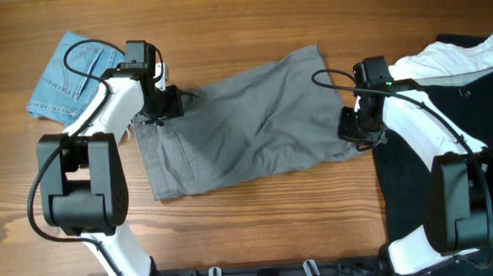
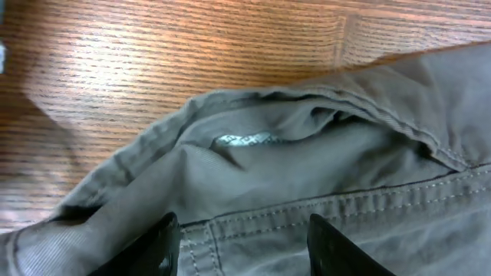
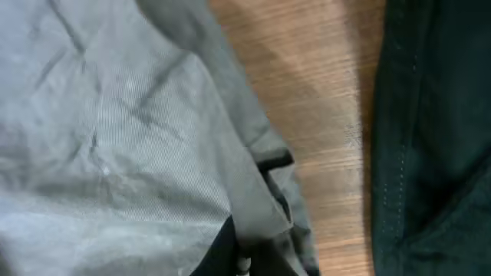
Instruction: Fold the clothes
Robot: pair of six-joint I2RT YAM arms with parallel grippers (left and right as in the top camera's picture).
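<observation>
- Grey shorts (image 1: 254,121) lie spread across the middle of a wooden table (image 1: 260,230), with the waistband (image 1: 146,152) to the left and the legs running right
- The left gripper (image 1: 167,104) sits at the far corner of the waistband; in the left wrist view its two fingers (image 2: 161,249) stand wide apart with the stitched band (image 2: 307,211) between them, so the jaws are open and straddling the cloth, not yet pinching it
- The right gripper (image 1: 358,130) is at the near corner of the leg hem (image 3: 272,165); the right wrist view shows bunched grey fabric over a dark fingertip, and those jaws are closed on it
- Denim shorts (image 1: 70,75) lie just beyond the left arm; a black garment (image 1: 431,103) lies just beside the hem, with a white cloth (image 1: 454,58) on top of it
- Step in hand, as I judge it: taking hold of opposite ends before folding
- To do it well, the left jaws should close on the thick waistband seam, catching both layers rather than one loose flap
- The right hold should take only grey cloth and none of the black garment
- Any lift should be low and even at both ends, so the shorts stay flat and the edges can meet squarely
</observation>
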